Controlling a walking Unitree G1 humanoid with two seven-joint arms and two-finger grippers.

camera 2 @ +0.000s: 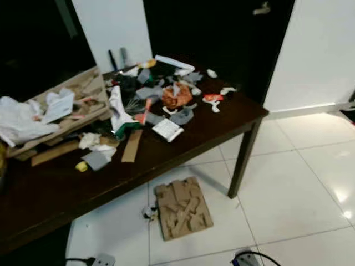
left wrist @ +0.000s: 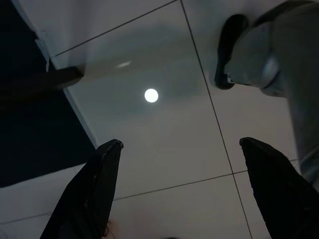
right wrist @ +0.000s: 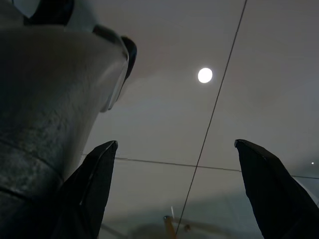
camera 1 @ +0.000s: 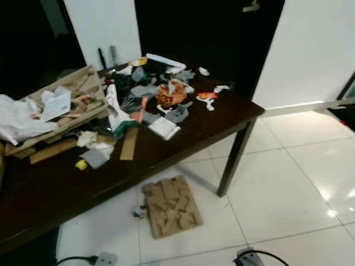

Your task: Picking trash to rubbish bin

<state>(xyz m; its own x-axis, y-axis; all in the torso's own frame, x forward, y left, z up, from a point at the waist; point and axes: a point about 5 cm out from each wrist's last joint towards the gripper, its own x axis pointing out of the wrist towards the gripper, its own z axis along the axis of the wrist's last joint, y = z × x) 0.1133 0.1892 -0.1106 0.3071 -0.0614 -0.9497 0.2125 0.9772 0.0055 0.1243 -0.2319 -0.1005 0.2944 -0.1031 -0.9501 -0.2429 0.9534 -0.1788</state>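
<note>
A dark wooden table (camera 1: 222, 124) carries a heap of trash: an orange crumpled wrapper (camera 1: 171, 94), a white folded paper (camera 1: 164, 128), grey scraps (camera 1: 177, 114), a red-and-white wrapper (camera 1: 207, 97), a cardboard strip (camera 1: 129, 143) and a small yellow piece (camera 1: 81, 164). A moulded cardboard insert (camera 1: 171, 206) lies on the tiled floor beneath the table's front edge. My left gripper (left wrist: 179, 154) hangs open over the floor tiles, holding nothing. My right gripper (right wrist: 174, 154) also hangs open beside my leg, holding nothing.
A flat cardboard tray (camera 1: 66, 102) with papers and a white plastic bag (camera 1: 16, 119) sit on the table's left. Cables and grey parts of my own arms show at the bottom of my view. White walls flank a dark doorway (camera 1: 205, 33). White tiles stretch away on the right.
</note>
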